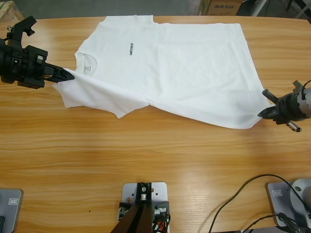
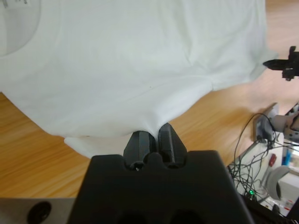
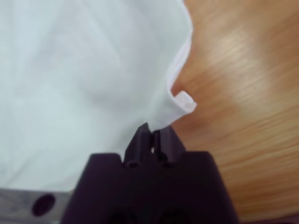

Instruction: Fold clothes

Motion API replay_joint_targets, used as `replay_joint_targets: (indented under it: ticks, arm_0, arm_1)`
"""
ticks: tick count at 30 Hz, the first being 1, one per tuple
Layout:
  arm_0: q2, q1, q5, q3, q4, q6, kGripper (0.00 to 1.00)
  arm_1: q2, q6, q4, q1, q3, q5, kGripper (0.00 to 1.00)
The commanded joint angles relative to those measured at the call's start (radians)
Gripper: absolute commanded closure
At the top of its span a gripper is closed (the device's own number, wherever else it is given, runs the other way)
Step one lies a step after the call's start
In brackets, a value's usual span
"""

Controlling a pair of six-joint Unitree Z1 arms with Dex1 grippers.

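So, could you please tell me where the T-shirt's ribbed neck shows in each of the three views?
High view: the ribbed neck lies at upper left, just right of the left tool.
Left wrist view: it curves across the top left corner.
Right wrist view: not in it; only white cloth and the wooden table.
Shared landmark: the white T-shirt each tool pinches.
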Motion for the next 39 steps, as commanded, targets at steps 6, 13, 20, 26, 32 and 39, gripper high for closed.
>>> replay_joint_targets:
  ticks: [6, 13, 20, 26, 32, 39]
  arm_0:
    - [0.023, 0.03, 0.019, -0.008, 0.019, 0.015, 1.0]
    - [0.023, 0.049, 0.022, -0.012, 0.026, 0.022, 1.0]
    - [0.026, 0.054, 0.022, -0.02, 0.03, 0.026, 1.0]
    - [0.038, 0.061, 0.024, -0.031, 0.031, 0.026, 1.0]
    - [0.056, 0.075, 0.031, -0.043, 0.038, 0.028, 1.0]
    - [0.079, 0.086, 0.036, -0.05, 0.037, 0.035, 1.0]
  arm_1:
    - [-0.049, -0.044, 0.082, -0.015, -0.076, 0.02, 1.0]
    - [-0.081, -0.071, 0.118, -0.081, -0.093, 0.014, 1.0]
    - [-0.051, -0.098, 0.128, -0.085, -0.162, 0.022, 1.0]
    - [0.019, -0.122, 0.136, -0.085, -0.231, 0.044, 1.0]
    - [0.068, -0.133, 0.138, -0.089, -0.255, 0.05, 1.0]
    - [0.11, -0.164, 0.146, -0.115, -0.298, 0.056, 1.0]
